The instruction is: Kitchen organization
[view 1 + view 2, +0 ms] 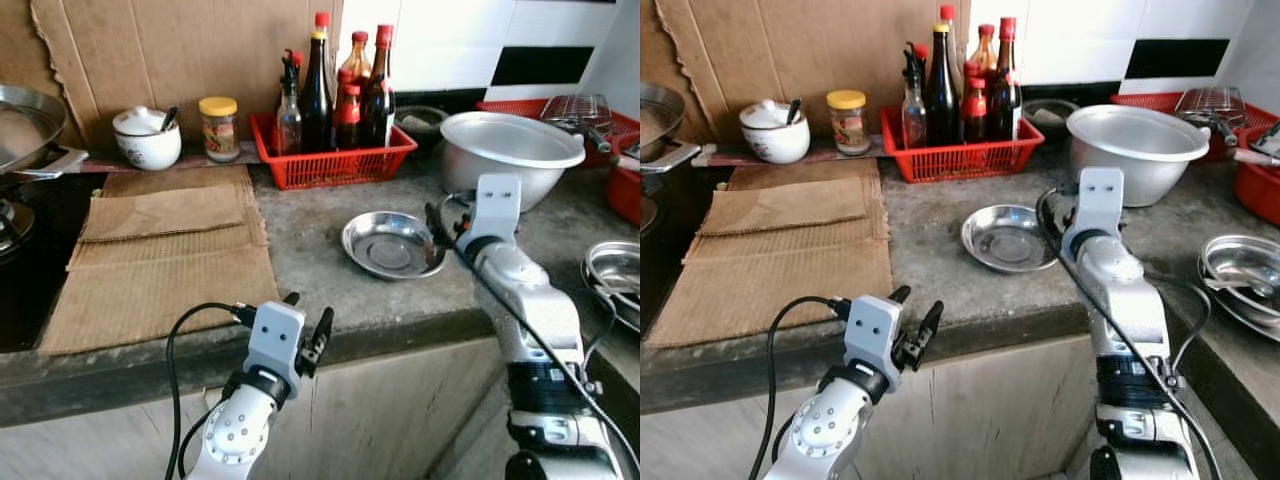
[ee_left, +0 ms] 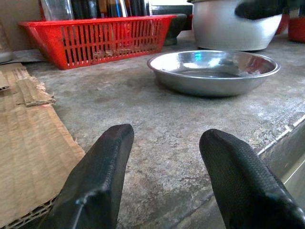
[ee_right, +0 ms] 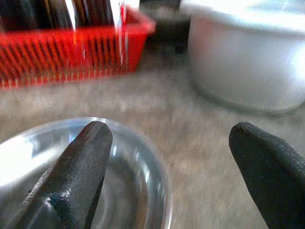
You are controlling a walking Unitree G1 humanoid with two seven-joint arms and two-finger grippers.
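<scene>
The grey stone tabletop [image 1: 300,250] carries a shallow steel dish [image 1: 392,243] near its centre; the dish is empty. At 12 o'clock from the dish stands a red basket [image 1: 335,158] holding several dark sauce bottles [image 1: 320,85] with red and yellow caps, all upright. At 2 o'clock from the dish sits a large metal bowl [image 1: 512,150], touching nothing in the basket; its contents cannot be seen. At 10 o'clock, against the cardboard backing, stand a yellow-lidded jar [image 1: 219,127] and a white lidded pot [image 1: 147,137] with a spoon handle protruding. Flattened cardboard sheets [image 1: 170,250] lie at 9 o'clock from the dish. A second steel dish [image 1: 615,275] lies at 3 o'clock, at the tabletop's edge.

The right pincer [image 3: 176,157] hovers at the dish's 3 o'clock rim, fingers [image 3: 78,167] wide apart, one finger above the dish interior. The left pincer [image 1: 308,325] sits at the tabletop's front edge, at 7 o'clock from the dish, fingers apart and gripping nothing.
</scene>
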